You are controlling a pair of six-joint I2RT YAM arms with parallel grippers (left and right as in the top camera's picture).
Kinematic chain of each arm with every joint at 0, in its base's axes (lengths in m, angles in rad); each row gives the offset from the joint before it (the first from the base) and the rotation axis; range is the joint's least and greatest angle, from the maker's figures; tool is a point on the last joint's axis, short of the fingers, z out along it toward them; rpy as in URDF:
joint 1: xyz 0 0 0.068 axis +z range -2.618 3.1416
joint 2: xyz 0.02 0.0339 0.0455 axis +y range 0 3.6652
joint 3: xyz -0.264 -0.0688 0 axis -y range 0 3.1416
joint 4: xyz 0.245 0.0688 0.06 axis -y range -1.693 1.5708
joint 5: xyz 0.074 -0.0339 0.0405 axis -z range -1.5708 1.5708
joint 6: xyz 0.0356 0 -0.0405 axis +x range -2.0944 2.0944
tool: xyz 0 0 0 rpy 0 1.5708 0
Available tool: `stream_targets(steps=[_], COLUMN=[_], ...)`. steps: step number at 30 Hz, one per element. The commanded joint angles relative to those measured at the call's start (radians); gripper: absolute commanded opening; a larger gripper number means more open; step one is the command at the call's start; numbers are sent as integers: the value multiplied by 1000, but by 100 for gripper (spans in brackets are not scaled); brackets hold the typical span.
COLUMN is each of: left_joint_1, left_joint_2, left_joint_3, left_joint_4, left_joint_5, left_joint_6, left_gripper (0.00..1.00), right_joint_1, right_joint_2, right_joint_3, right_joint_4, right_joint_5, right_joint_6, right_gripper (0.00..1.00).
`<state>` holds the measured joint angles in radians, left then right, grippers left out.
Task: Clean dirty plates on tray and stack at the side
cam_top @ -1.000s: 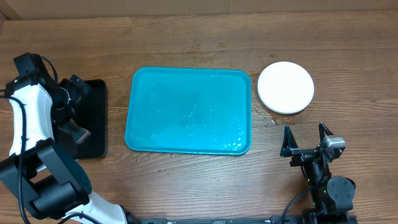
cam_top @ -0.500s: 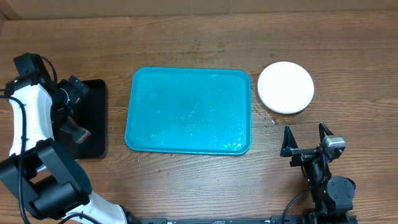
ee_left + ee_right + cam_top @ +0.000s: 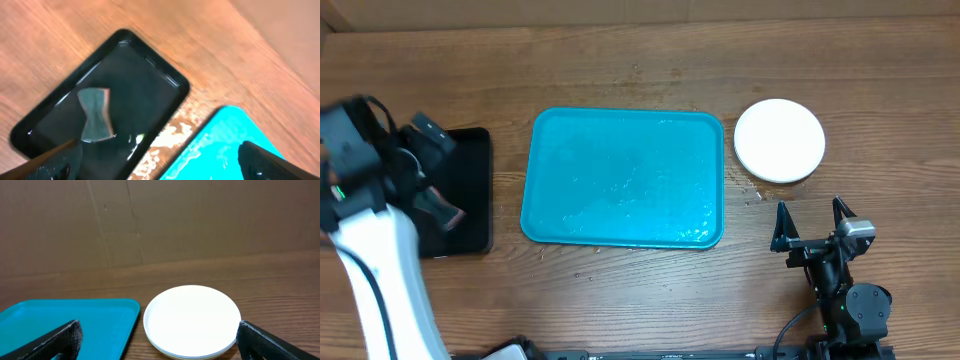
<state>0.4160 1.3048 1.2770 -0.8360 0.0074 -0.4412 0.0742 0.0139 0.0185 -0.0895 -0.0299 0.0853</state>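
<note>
So the turquoise tray (image 3: 620, 178) is sitting in the middle of the wooden table (image 3: 620, 290) with nothing on it, and its surface is looking wet and shiny. The plates (image 3: 779, 140) are sitting off the tray, on the table just beside its right end, piled up with the white one on top. From the right wrist cam I'm seeing at least one more rim peeking out underneath, but I can't tell what colour the lower ones are. The right gripper (image 3: 812, 225) is hanging near the front edge of the table, apart from the stack, with its fingers spread wide and nothing between them. The left gripper (image 3: 159, 150) is hovering over by the smaller black tray (image 3: 150, 85) at the left end, jaws also wide apart and carrying nothing. The overhead is showing that arm all blurry. There's a small grey bow-tie-shaped piece (image 3: 95, 114) lying inside the black tray, and some wet patches are showing on the wood between it and the turquoise tray. A cardboard wall (image 3: 160, 220) is standing behind the table.
</note>
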Motion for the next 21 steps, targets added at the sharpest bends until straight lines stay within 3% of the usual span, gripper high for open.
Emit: stream_targets(steps=[1,5,13,21], left_joint_1=[-64,-116,-120,-211], left_joint_2=[-195,-496,-803,-988], left_joint_3=[-232,-524,-762,-1030], left_joint_4=[155,416,515,772], left_joint_5=[71,177,161,112], left_joint_6=[114,284,300,299], left_gripper=[100,100,100,100], right_joint_1=[2,2,2,2], right_joint_2=[-11,-11,-11,-11], right_joint_3=[-11,-11,-11,-11], right_joint_4=[8,8,8,8], right_joint_5=[-8,-8,-8,-8], right_joint_6=[-4,-4,-4,-4], right_gripper=[100,100,100,100])
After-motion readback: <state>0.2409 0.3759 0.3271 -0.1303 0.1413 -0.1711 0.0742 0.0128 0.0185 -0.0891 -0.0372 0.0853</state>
